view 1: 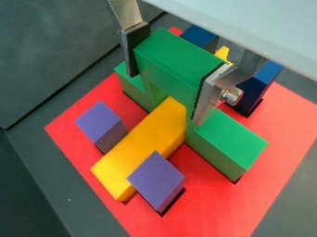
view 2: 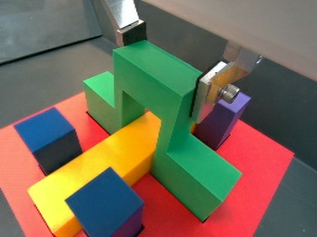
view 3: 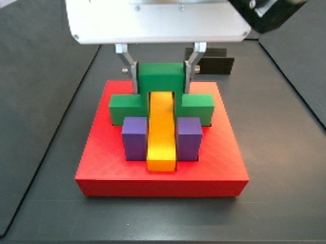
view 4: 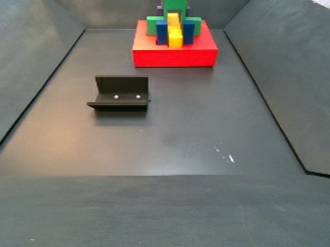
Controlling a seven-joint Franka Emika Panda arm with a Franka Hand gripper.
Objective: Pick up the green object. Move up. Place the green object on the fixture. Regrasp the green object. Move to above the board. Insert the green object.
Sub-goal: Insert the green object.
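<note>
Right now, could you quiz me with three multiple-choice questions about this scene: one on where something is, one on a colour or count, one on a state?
1. Where is the green object?
A. on the fixture
B. on the board, straddling the yellow bar
C. on the bare floor

2. What colour is the board?
A. red
B. white
C. orange

3. How do the end effector fingers stand?
A. raised high above everything
B. at the fixture
C. on either side of the green object's tall block

Answers: 1 B, it spans the yellow bar. 2 A, the slab is red. 3 C, both wrist views show it; the fixture stands alone.
</note>
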